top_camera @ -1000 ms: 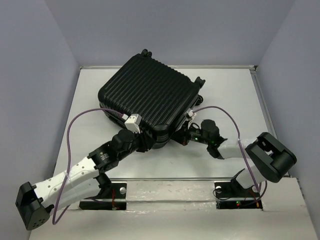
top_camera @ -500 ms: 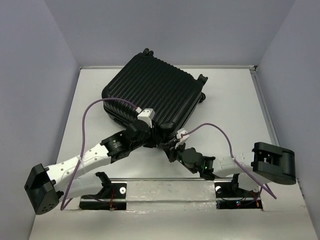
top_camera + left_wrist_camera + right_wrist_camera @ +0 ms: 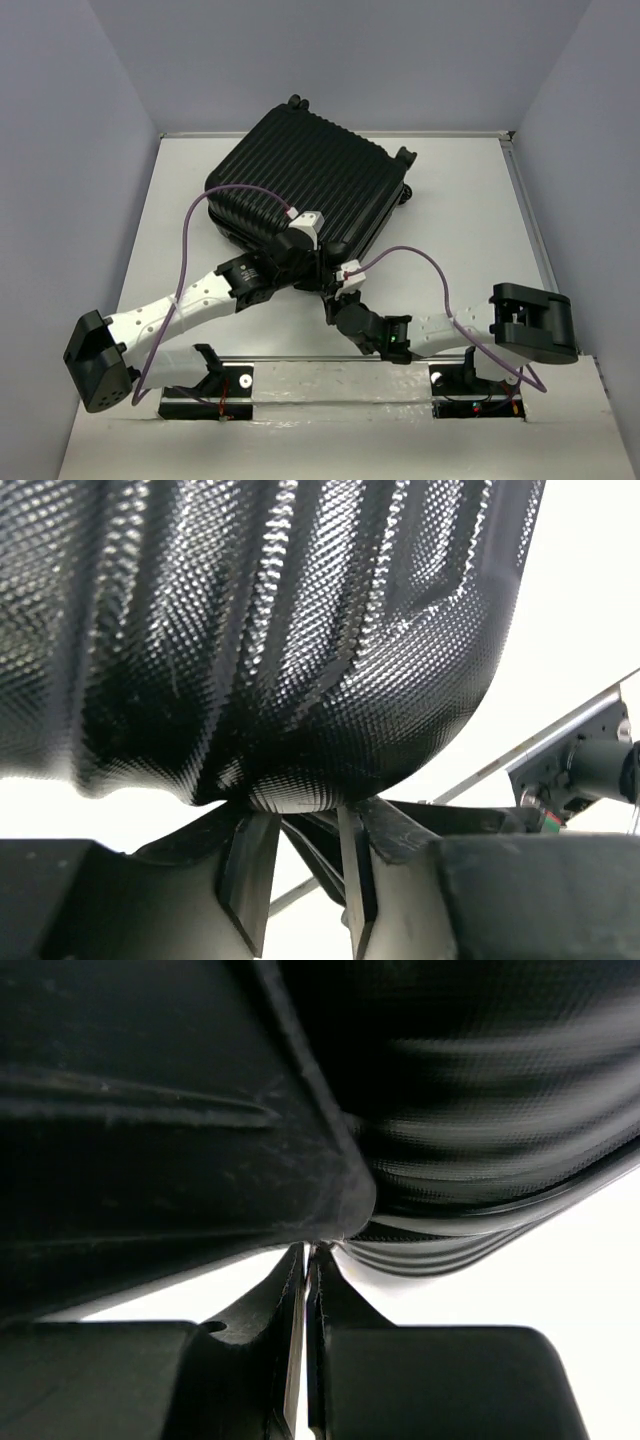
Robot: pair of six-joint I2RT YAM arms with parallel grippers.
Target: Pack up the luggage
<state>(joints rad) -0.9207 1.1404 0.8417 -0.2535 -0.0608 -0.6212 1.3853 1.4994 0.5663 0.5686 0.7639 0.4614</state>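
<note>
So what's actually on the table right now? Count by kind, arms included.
luggage, black hard-shell: 1
grippers: 2 (left gripper, right gripper)
purple cables: 2
Total: 5

Luggage (image 3: 300, 630): ribbed hard plastic, finely dimpled, semi-gloss; table (image 3: 470, 200) matt white

Luggage (image 3: 260, 630) shell fills 12 o'clock. Left gripper (image 3: 298, 825) at 6, jaws parted, tips just under its rounded corner.
</note>
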